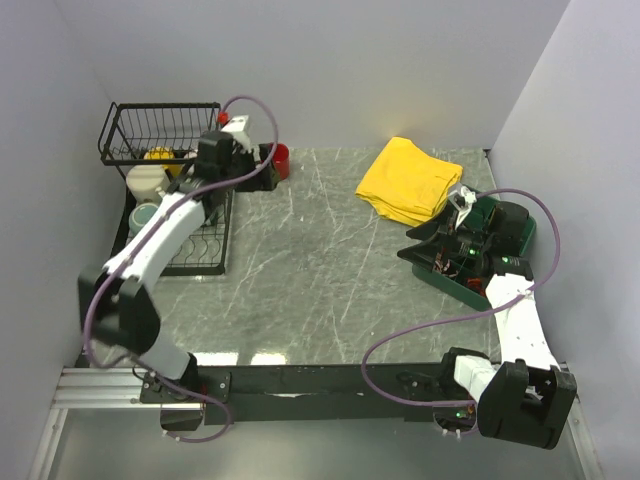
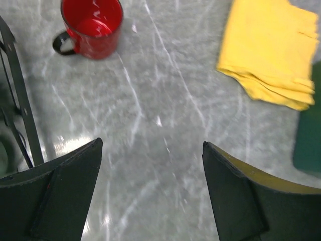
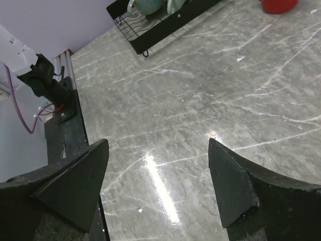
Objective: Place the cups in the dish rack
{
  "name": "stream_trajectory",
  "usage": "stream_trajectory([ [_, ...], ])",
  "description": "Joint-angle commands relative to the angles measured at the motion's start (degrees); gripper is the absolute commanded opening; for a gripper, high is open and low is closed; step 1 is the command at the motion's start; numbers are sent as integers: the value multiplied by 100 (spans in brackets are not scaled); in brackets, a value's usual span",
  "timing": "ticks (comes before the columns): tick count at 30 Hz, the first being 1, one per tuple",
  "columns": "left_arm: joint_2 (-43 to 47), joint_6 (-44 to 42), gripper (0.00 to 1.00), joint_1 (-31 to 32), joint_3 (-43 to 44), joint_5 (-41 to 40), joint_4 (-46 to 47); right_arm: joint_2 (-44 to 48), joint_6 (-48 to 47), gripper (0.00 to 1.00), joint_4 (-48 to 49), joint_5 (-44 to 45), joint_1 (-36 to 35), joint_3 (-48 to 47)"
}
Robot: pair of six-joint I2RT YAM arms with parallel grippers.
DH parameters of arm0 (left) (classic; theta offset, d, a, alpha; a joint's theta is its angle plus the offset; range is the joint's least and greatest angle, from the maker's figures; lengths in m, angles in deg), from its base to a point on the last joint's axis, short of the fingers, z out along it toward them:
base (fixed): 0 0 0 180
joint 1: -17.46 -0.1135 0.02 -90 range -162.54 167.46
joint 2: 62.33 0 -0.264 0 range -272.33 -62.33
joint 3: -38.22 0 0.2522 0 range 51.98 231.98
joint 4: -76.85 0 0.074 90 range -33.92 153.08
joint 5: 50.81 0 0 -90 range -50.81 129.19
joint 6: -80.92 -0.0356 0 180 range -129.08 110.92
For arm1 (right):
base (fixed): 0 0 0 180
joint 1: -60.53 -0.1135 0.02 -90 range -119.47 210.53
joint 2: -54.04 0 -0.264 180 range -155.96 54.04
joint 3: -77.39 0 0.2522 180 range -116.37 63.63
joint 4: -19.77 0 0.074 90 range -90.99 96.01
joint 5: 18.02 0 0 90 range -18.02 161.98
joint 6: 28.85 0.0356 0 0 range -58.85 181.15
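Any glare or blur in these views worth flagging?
Top external: two bright glare patches on the table near the arm bases. Left wrist: soft overall, the rack at the left edge blurred, the red mug still readable. Right wrist: a long glare streak on the table, otherwise fairly sharp.

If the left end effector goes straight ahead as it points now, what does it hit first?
Probably bare tabletop; the red mug sits off that line, though depth is unclear.

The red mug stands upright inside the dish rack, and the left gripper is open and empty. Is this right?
No: the red mug stands upright on the table beside the dish rack, as the left wrist view shows. The left gripper is open and empty.
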Motion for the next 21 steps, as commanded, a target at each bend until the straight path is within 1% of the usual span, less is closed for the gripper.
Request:
stream_trajectory([
  [1, -845, -507, 86, 26, 1033, -464, -375, -21, -58, 86, 35, -45, 52, -263],
  [2, -1169, -508, 86, 35, 1366, -665, -393, -12, -58, 86, 35, -54, 60, -272],
  [5, -1723, -586, 86, 26, 1929, -720, -437, -30, -32, 86, 44, -63, 52, -280],
  [6, -1856, -604, 86, 26, 2045, -964, -428, -30, -41, 86, 27, -80, 52, -280],
  [11, -2753, -806, 85, 17, 2888, -1405, -499, -74, -14, 86, 35, -142, 52, -289],
  [13, -3051, -841, 85, -27, 3074, -1580, -446, -100, -23, 86, 18, -133, 52, -298],
  [16, -3438, -754, 84, -176, 3416, -1547, -341, -144, -50, 86, -17, -124, 52, -316],
  [21, -4063, -666, 81, -396, 4189, -1195, -314, -258, -76, 86, -52, -133, 52, -342],
])
